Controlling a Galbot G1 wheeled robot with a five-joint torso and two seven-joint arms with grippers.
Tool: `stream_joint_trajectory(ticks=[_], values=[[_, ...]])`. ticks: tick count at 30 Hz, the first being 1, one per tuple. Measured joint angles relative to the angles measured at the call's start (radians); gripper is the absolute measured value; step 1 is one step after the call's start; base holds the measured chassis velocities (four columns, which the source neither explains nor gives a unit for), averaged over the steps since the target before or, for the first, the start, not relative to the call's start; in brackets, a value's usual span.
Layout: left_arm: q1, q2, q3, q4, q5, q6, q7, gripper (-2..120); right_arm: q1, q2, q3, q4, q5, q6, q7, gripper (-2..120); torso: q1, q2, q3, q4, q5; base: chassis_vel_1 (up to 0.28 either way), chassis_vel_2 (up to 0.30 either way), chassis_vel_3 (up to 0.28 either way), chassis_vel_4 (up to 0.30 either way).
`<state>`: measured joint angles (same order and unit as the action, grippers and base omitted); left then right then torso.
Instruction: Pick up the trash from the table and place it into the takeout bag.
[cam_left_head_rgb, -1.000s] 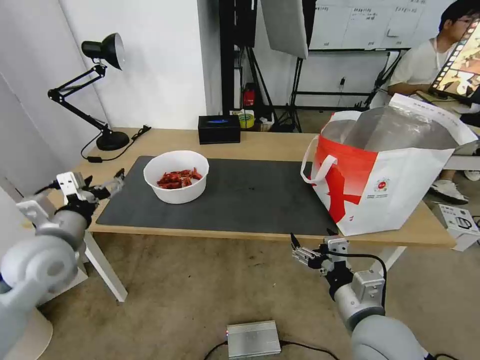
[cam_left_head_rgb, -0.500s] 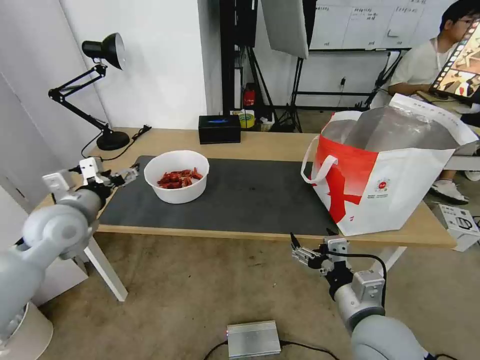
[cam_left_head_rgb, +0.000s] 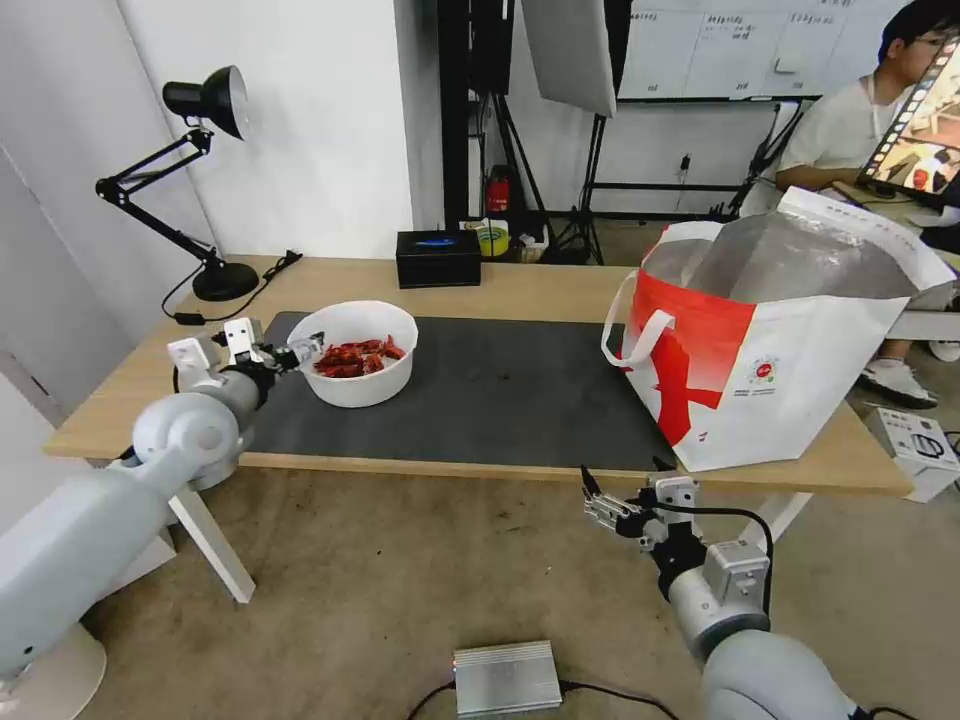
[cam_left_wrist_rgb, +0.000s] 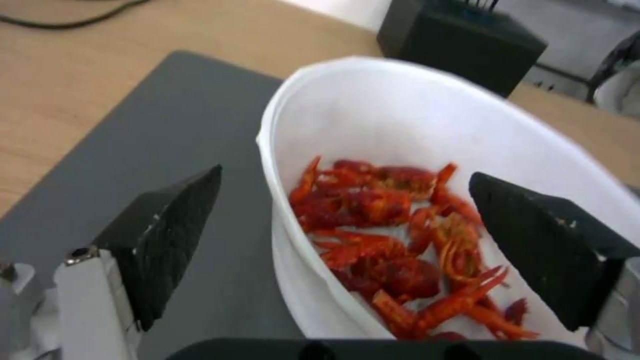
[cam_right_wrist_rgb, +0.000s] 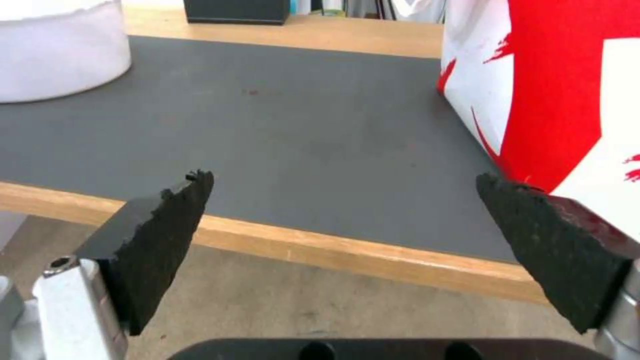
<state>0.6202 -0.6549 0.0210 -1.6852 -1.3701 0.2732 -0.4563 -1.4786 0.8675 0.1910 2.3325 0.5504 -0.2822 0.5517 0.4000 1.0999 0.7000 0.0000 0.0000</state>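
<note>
The trash here is a white round bowl (cam_left_head_rgb: 352, 352) of red shell scraps on the dark mat (cam_left_head_rgb: 500, 390) of the table (cam_left_head_rgb: 520, 285). My left gripper (cam_left_head_rgb: 292, 352) is open at the bowl's left rim. In the left wrist view, the left gripper (cam_left_wrist_rgb: 343, 175) straddles the bowl (cam_left_wrist_rgb: 400, 110) wall, one finger outside and one over the scraps. The takeout bag (cam_left_head_rgb: 790, 370) stands open at the table's right end. My right gripper (cam_left_head_rgb: 622, 472) hangs open just in front of the table's front edge, before the bag's left end.
A black desk lamp (cam_left_head_rgb: 200, 100) and its cord occupy the back left corner. A black box (cam_left_head_rgb: 437, 258) sits at the back edge. A silver box (cam_left_head_rgb: 505, 678) lies on the floor. The mat between bowl and bag is bare.
My left arm has swung right and forward over the table, bringing its open gripper from the table's left edge to the bowl's rim. The right arm has not moved.
</note>
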Motion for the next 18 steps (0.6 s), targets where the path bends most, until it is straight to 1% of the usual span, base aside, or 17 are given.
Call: stream_joint_trajectory(ticks=[1, 4, 5, 6, 7, 10, 13, 14, 15, 16, 18], values=[[0.000, 0.000, 0.000, 0.000, 0.000, 0.000, 0.000, 100, 0.000, 0.000, 0.000, 0.000, 0.000, 0.000, 0.000, 100, 0.000, 0.000, 0.000, 0.0000, 0.0000, 0.000, 0.000, 0.000, 0.000], [-0.043, 0.001, 0.022, 0.024, -0.034, 0.081, 0.002, 100, 0.000, 0.000, 0.000, 0.000, 0.000, 0.000, 0.000, 100, 0.000, 0.000, 0.000, 0.0000, 0.0001, 0.000, 0.000, 0.000, 0.000], [-0.043, 0.001, 0.022, 0.024, -0.034, 0.081, 0.002, 100, 0.000, 0.000, 0.000, 0.000, 0.000, 0.000, 0.000, 100, 0.000, 0.000, 0.000, 0.0000, 0.0001, 0.000, 0.000, 0.000, 0.000], [-0.063, 0.002, 0.036, 0.039, -0.040, 0.104, 0.004, 100, 0.000, 0.000, 0.000, 0.000, 0.000, 0.000, 0.000, 100, 0.000, 0.000, 0.000, 0.0000, 0.0001, 0.000, 0.000, 0.000, 0.000], [-0.073, 0.001, 0.045, 0.049, -0.042, 0.111, 0.004, 100, 0.000, 0.000, 0.000, 0.000, 0.000, 0.000, 0.000, 100, 0.000, 0.000, 0.000, 0.0000, 0.0001, 0.000, 0.000, 0.000, 0.000], [-0.104, -0.002, 0.067, 0.080, -0.055, 0.122, 0.003, 100, 0.000, 0.000, 0.000, 0.000, 0.000, 0.000, 0.000, 100, 0.000, 0.000, 0.000, 0.0000, 0.0000, 0.000, 0.000, 0.000, 0.000], [-0.110, -0.002, 0.070, 0.088, -0.061, 0.123, 0.003, 100, 0.000, 0.000, 0.000, 0.000, 0.000, 0.000, 0.000, 100, 0.000, 0.000, 0.000, 0.0000, 0.0000, 0.000, 0.000, 0.000, 0.000], [-0.111, -0.002, 0.071, 0.089, -0.063, 0.123, 0.003, 99, 0.000, 0.000, 0.000, 0.000, 0.000, 0.000, 0.000, 100, 0.000, 0.000, 0.000, 0.0000, 0.0000, 0.000, 0.000, 0.000, 0.000], [-0.111, -0.001, 0.071, 0.090, -0.064, 0.123, 0.002, 95, 0.000, 0.000, 0.000, 0.000, 0.000, 0.000, 0.000, 100, 0.000, 0.000, 0.000, 0.0000, -0.0001, 0.000, 0.000, 0.000, 0.000], [-0.111, -0.001, 0.071, 0.090, -0.064, 0.123, 0.002, 95, 0.000, 0.000, 0.000, 0.000, 0.000, 0.000, 0.000, 100, 0.000, 0.000, 0.000, 0.0000, -0.0001, 0.000, 0.000, 0.000, 0.000], [-0.111, 0.004, 0.072, 0.088, -0.066, 0.122, 0.001, 85, 0.000, 0.000, 0.000, 0.000, 0.000, 0.000, 0.000, 100, 0.000, 0.000, 0.000, 0.0001, 0.0000, 0.000, 0.000, 0.000, 0.000]])
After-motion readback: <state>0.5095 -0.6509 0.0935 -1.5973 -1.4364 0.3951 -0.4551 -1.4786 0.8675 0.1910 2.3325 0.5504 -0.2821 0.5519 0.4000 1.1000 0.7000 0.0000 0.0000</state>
